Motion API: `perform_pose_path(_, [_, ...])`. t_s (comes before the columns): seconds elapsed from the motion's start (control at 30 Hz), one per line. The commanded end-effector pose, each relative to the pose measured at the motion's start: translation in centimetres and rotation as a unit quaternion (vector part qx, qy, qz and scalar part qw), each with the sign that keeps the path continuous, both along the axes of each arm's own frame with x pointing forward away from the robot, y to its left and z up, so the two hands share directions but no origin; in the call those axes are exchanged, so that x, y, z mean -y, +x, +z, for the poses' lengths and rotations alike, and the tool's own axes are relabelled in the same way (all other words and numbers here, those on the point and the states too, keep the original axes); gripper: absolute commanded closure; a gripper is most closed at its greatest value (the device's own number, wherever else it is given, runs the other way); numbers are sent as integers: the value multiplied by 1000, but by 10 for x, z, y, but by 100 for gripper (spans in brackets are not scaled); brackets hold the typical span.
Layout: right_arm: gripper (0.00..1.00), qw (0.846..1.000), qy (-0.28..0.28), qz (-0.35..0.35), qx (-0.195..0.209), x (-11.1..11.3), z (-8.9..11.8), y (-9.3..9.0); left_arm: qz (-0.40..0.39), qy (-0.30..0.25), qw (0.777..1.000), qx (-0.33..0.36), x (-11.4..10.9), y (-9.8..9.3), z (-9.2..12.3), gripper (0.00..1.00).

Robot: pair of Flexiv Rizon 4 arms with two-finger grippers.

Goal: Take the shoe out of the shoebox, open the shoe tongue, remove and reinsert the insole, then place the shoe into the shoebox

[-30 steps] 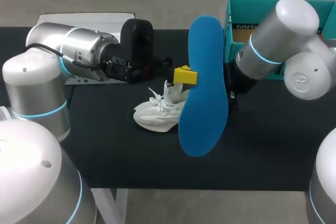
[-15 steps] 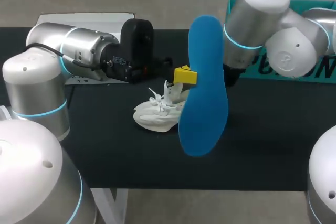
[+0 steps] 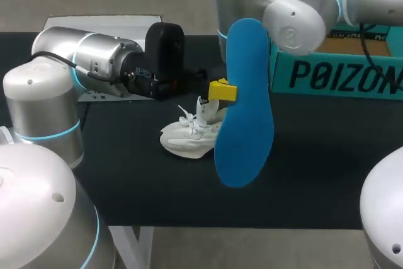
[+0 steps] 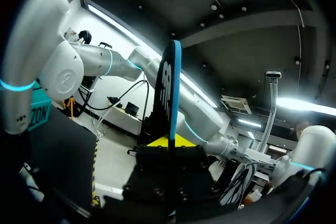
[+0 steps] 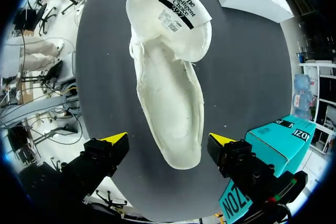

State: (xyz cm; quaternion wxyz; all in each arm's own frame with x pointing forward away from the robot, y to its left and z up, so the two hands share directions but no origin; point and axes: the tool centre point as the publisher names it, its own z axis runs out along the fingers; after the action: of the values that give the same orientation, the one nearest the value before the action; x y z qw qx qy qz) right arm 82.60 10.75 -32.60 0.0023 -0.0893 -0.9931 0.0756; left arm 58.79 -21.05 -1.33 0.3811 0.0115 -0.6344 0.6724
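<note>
The white shoe (image 3: 189,137) lies on its sole in the middle of the black table (image 3: 126,174), with the toe to the left. In the right wrist view the shoe (image 5: 170,103) is seen from above: its tongue (image 5: 181,11) is folded forward and shows a printed label, and the opening shows the white inside.

The blue insole (image 3: 244,102) stands upright in the air just right of the shoe and hides part of it. The left gripper (image 3: 220,91) holds the insole at its middle. In the left wrist view the insole (image 4: 170,98) rises edge-on from between the closed fingers of this gripper (image 4: 169,141).

The right gripper (image 5: 168,140) hangs above the heel part of the shoe. Its fingers stand wide, one on each side, and they touch nothing. The right arm (image 3: 283,4) reaches past the middle at the far side.

The teal shoebox (image 3: 334,74) stands at the far right, open on top. A white carton (image 3: 126,22) lies at the far left, behind the left arm (image 3: 94,61).
</note>
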Motion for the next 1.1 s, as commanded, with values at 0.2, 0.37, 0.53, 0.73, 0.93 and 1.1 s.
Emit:
perform_pose_path(0.2, [0,1000,-7,-11,-1,-1,-6,2,0,-1,1000,0,1,0,-1,100])
perform_pose_path(0.37, [0,1000,1,-13,0,0,-4,3,0,-1,1000,0,1,0,-1,100])
perform_pose_path(0.53, [0,1000,2,-12,0,3,-5,5,0,-1,1000,0,1,0,-1,100])
perform_pose_path(0.73, [0,1000,-3,-10,0,3,-9,13,0,-1,1000,0,1,0,-1,100])
perform_pose_path(0.93, [0,1000,-14,-1,17,-2,-22,39,0,-1,1000,0,1,0,-1,100])
perform_pose_path(1.1, [0,1000,-15,10,18,-17,-37,59,0,-1,1000,0,1,0,-1,100])
